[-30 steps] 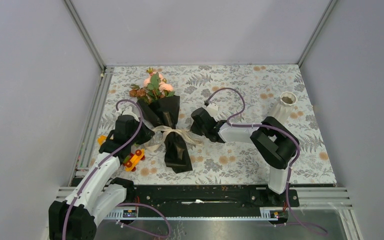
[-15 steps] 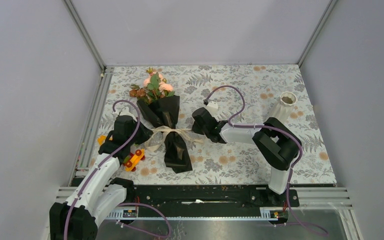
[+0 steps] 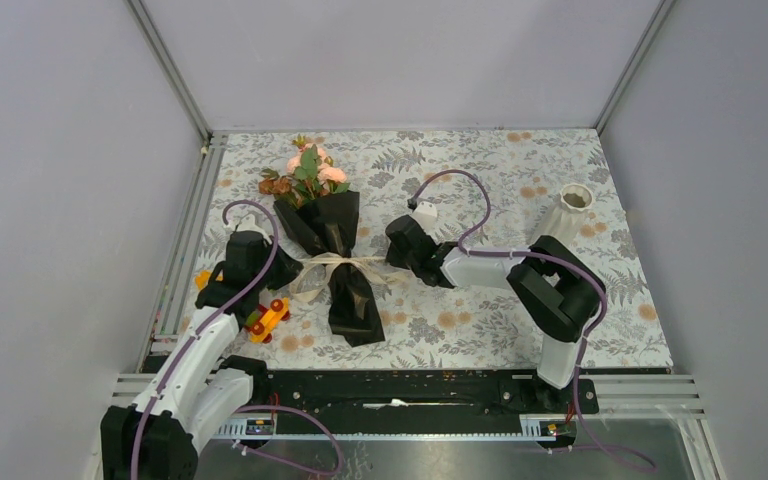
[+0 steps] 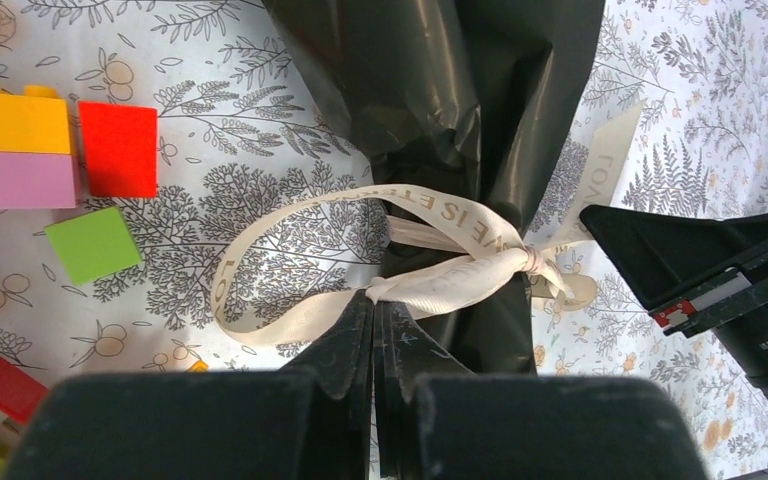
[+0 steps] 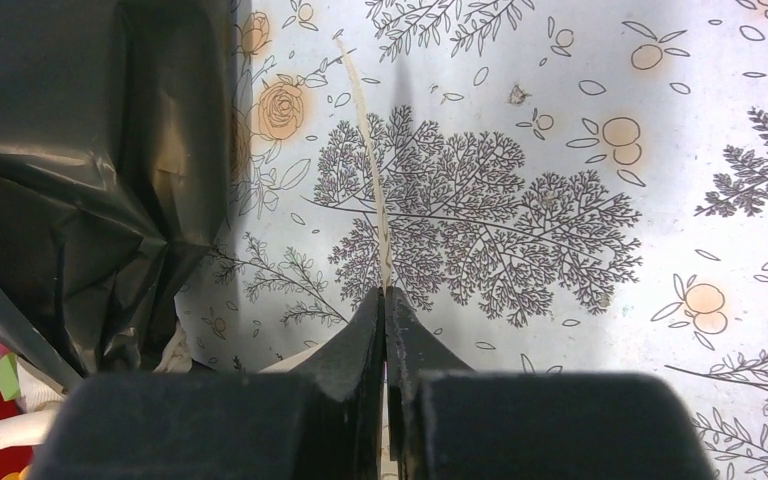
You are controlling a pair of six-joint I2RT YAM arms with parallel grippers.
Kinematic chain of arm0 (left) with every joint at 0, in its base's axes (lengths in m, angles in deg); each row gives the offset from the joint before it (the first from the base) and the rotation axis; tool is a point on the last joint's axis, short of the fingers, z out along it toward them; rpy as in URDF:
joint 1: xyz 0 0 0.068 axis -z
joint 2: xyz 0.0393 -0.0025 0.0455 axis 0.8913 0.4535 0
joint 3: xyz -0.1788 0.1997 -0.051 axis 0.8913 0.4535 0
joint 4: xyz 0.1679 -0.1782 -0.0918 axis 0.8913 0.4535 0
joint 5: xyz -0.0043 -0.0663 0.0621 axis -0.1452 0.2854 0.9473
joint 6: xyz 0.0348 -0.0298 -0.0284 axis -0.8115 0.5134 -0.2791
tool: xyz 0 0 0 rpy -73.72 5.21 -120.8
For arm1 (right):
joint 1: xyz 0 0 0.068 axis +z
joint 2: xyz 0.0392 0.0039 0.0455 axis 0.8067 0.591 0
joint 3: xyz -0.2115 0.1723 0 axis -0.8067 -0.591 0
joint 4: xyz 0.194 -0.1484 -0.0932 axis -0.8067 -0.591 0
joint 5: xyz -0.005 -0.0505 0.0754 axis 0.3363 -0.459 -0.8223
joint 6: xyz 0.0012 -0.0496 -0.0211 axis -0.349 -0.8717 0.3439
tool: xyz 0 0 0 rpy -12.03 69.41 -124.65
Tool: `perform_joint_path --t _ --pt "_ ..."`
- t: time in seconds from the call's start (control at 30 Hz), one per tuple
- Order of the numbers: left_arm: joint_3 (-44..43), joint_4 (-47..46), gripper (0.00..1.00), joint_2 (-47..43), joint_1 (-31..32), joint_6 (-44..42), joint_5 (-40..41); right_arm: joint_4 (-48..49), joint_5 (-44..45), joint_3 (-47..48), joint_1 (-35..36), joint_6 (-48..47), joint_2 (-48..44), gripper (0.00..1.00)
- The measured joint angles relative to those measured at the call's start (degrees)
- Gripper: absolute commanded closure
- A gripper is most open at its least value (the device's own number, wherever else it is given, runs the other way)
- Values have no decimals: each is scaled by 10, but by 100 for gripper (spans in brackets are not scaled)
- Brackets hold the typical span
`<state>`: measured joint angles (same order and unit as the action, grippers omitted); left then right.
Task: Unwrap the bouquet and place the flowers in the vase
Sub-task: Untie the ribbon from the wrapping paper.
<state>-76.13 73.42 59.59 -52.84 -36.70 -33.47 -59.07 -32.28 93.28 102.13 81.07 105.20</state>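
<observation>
The bouquet (image 3: 332, 262) lies on the table, a black paper cone (image 4: 460, 90) with the flowers (image 3: 306, 172) at its far mouth. A cream ribbon (image 4: 460, 262) is tied round its waist, with a loop hanging to the left. My left gripper (image 4: 374, 300) is shut on the ribbon just left of the knot; from above it (image 3: 288, 268) sits at the cone's left side. My right gripper (image 5: 385, 292) is shut on a thin ribbon tail (image 5: 368, 160) seen edge-on, to the right of the cone (image 3: 392, 262). The white vase (image 3: 567, 210) stands at the far right.
A colourful toy-block car (image 3: 265, 318) sits by my left arm, its blocks (image 4: 55, 145) showing in the left wrist view. The floral tablecloth (image 3: 480, 320) covers the table. Grey walls and metal rails (image 3: 185, 270) enclose it.
My left gripper has drawn a little to the left and my right gripper a little to the right, each still holding ribbon. The ribbon lies straighter across the cone.
</observation>
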Motion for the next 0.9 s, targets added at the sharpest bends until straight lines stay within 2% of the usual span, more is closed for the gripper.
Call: perform_joint_path --t 0.9 --pt "-23 14 100 0 -40 -31 -3 -3 31 -23 -10 -24 -35 100"
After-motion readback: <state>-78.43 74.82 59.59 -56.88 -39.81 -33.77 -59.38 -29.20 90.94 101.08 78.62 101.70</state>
